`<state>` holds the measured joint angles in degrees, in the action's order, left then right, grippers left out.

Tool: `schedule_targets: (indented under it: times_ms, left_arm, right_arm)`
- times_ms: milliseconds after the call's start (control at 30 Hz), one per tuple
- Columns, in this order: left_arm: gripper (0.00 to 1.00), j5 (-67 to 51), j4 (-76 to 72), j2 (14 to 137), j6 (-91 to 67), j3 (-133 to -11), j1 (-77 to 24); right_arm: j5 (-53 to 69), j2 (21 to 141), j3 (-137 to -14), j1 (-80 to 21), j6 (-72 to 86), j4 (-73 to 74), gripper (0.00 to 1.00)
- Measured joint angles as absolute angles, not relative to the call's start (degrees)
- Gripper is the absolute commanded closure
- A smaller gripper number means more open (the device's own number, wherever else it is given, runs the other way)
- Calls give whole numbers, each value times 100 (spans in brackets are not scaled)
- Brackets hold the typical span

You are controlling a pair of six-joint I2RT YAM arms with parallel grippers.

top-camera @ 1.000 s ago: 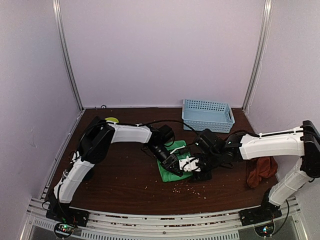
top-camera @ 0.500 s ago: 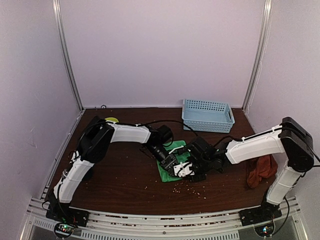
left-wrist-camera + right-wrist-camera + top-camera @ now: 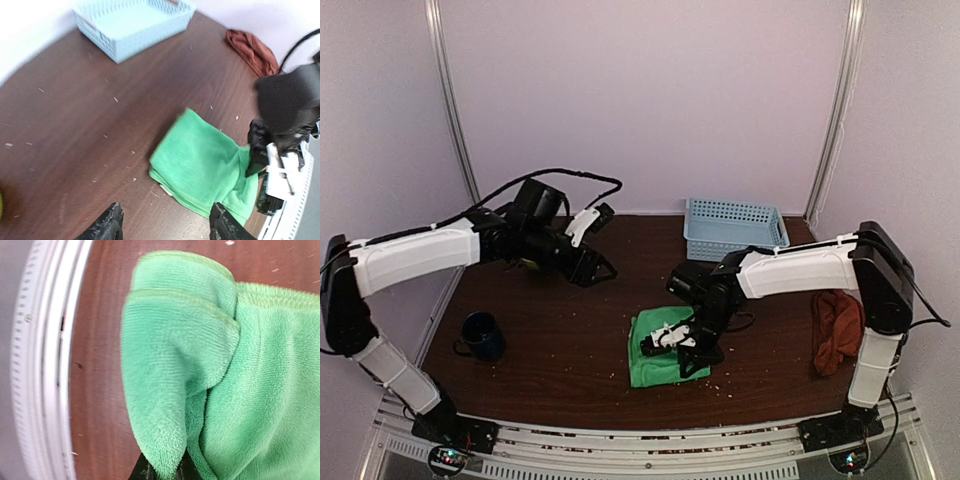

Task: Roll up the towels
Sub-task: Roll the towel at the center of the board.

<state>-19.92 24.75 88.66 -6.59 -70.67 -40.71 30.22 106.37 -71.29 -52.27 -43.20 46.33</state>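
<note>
- The rail [image 3: 620,440] runs along the near edge of the bench [image 3: 550,370], a dark wood top strewn with pale crumbs [image 3: 115,99].
- Just past the rail lies the green towel [image 3: 655,365], folded into a thick pad. It sits near the middle of the bench, a little toward my right side.
- My right pincer [image 3: 162,471] is clamped on a flap of that towel on the side toward the rail. The wrist view shows the flap lifted off the pad and doubled over, its lower end caught between my dark fingertips.
- My right arm reaches in from the right and bends down over the towel's right half.
- A dark blue mug [image 3: 480,335] stands upright on the left of the bench, well apart from the green towel.
- The rust towel [image 3: 837,330] lies in a crumpled heap at the right edge, beside the lower links of my right arm and well apart from the green one.
- Farther back on the left, my left pincer [image 3: 165,227] hangs above the bench. It gapes wide with nothing between its fingers [image 3: 107,227], and it points across toward the green towel, well apart from it.
- The light-blue basket [image 3: 735,228] sits just right of the middle, close to the back wall.
</note>
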Motion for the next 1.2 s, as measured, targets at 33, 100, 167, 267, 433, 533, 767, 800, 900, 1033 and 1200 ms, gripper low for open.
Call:
schedule_targets:
  times_ms: [33,100,167,267,433,533,767,800,900,1033,1200]
  left_arm:
    - [47,-1717,2255,8436,-635,-6742,-4167]
    - [45,-1188,2102,7867,-499,-6309,-4456]
    - [43,-381,1951,7452,-196,-5961,-5122]
    - [40,432,1800,7218,279,-5708,-6394]
    - [8,1203,1763,7649,764,-5747,-7205]
    - [10,1472,1747,8298,917,-5924,-7413]
    - [40,1459,1629,9870,1365,-6340,-7710]
    - [43,1463,1616,10049,1459,-6394,-7710]
    - [46,1490,1581,10442,1658,-6534,-7708]
    - [47,1507,1457,10770,1817,-6646,-7708]
    - [62,1577,1415,11153,1898,-6904,-7697]
  right_arm:
    - [3310,10840,-7301,-5188,-4283,4897,94]
    - [3741,11185,-7520,-5059,-4244,5304,95]
    - [4182,11596,-7819,-4842,-4215,5745,94]
    - [4794,12182,-8335,-4488,-4224,6388,95]
    - [5642,13091,-9054,-4112,-4224,7415,95]
    - [5916,13358,-9242,-4021,-4198,7743,95]
    - [5994,13489,-9376,-4007,-4156,7972,95]
    - [5999,13493,-9378,-4007,-4156,7992,95]
    - [6023,13509,-9378,-4001,-4160,8025,95]
    - [6051,13524,-9378,-3992,-4160,8040,95]
    - [6075,13535,-9384,-3983,-4158,8058,92]
